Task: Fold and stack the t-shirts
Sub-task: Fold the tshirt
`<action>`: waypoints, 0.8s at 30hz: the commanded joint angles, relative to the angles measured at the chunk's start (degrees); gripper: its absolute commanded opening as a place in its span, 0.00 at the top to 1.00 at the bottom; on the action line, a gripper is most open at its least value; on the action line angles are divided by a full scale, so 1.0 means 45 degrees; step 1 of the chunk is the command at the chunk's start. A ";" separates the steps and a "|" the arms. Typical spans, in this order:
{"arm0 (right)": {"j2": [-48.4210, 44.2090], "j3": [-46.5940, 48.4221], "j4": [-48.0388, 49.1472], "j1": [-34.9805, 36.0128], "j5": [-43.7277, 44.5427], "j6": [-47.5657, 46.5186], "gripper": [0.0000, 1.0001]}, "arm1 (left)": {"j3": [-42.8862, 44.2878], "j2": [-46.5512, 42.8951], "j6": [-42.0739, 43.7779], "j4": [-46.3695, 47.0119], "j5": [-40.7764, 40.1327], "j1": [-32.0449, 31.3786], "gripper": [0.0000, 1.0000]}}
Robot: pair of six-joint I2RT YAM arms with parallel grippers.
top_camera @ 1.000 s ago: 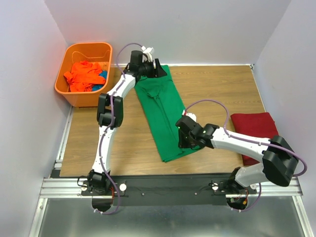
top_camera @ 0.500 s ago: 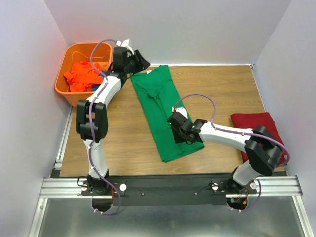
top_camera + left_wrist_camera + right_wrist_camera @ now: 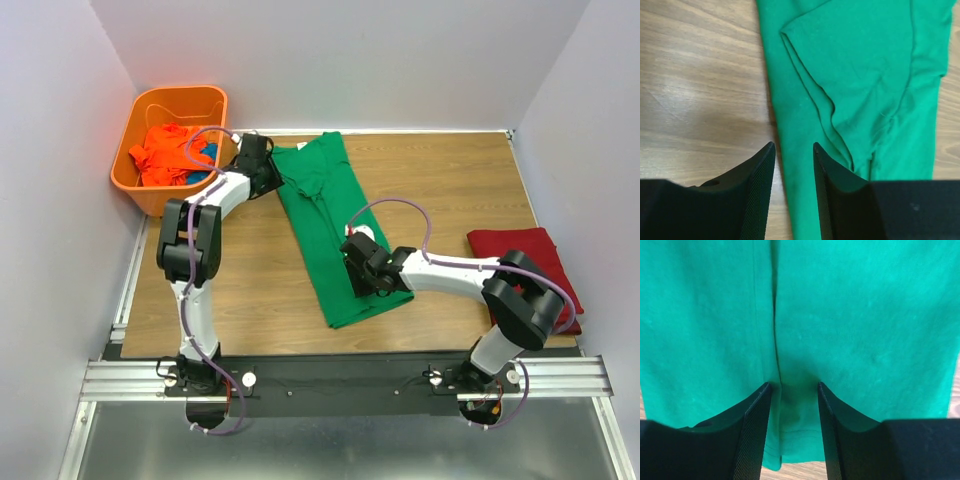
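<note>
A bright green t-shirt (image 3: pixel 325 215), folded lengthwise, lies slantwise on the wooden table. My left gripper (image 3: pixel 266 172) is low at the shirt's far left edge. In the left wrist view it (image 3: pixel 793 150) is open, with its jaws either side of the green cloth's (image 3: pixel 865 75) edge. My right gripper (image 3: pixel 362 266) rests on the shirt's near right part. In the right wrist view it (image 3: pixel 792 387) is open, with a pucker of green cloth (image 3: pixel 850 315) between the fingers, near the hem. A dark red t-shirt (image 3: pixel 520 265) lies folded at the right. An orange t-shirt (image 3: pixel 165 152) is crumpled in the basket.
The rigid orange plastic basket (image 3: pixel 170 198) stands at the far left corner, with a bit of blue cloth (image 3: pixel 207 152) in it too. White walls close in the table on three sides. Bare wood (image 3: pixel 440 180) shows between the green and red shirts.
My left gripper has swung from above the shirt's far end, past the basket side, down to the shirt's far left edge. My right gripper has stayed at about the same spot on the green shirt.
</note>
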 commanded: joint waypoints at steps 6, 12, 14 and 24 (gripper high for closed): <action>0.0302 -0.0421 0.0197 -0.0045 -0.2313 0.0686 0.53 | 0.2883 0.2358 0.1358 -0.2076 -0.2720 -0.0651 0.58; 0.0906 0.0808 0.0217 -0.0045 -0.4032 0.1135 0.53 | 0.4855 0.3668 0.2295 -0.3149 -0.4030 -0.0671 0.60; 0.1374 0.1373 0.0236 -0.0026 -0.4462 0.1408 0.53 | 0.5656 0.4137 0.2588 -0.3696 -0.4206 -0.0671 0.60; 0.2920 0.4266 0.0549 -0.0045 -0.4562 0.2581 0.52 | 1.0035 0.5937 0.4072 -0.4190 -0.3134 -0.0574 0.50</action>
